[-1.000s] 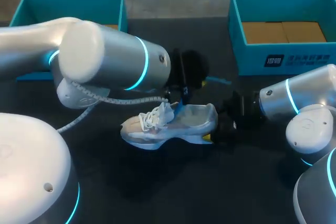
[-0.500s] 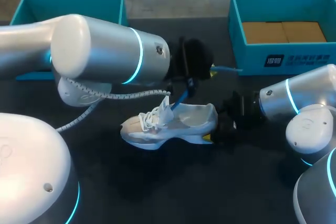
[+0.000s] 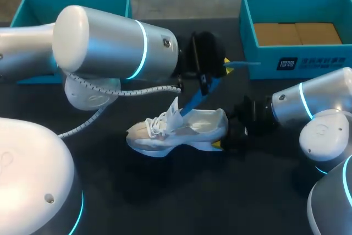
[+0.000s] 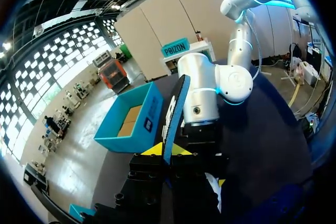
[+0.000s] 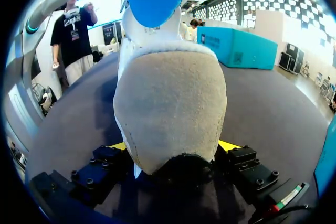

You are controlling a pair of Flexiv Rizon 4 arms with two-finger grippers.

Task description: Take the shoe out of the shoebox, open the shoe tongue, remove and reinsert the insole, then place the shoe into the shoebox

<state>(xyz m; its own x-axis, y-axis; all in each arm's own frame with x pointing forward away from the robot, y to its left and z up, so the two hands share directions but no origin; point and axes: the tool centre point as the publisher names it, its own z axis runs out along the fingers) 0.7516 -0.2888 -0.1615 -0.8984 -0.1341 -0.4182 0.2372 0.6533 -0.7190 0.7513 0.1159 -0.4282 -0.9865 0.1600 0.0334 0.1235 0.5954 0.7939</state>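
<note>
Insole removal: my left tool (image 4: 167,149) grips the blue insole (image 3: 201,94), partly out of the shoe (image 3: 187,127) at the middle of the tabletop (image 3: 165,191). My right tool (image 5: 174,148) clamps its heel (image 5: 168,108). Next, pull the insole clear.

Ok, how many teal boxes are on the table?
2. The left teal box sits at the back left, partly behind the left arm; the right teal box sits at the back right, brown cardboard inside. The arms could hide another.
</note>
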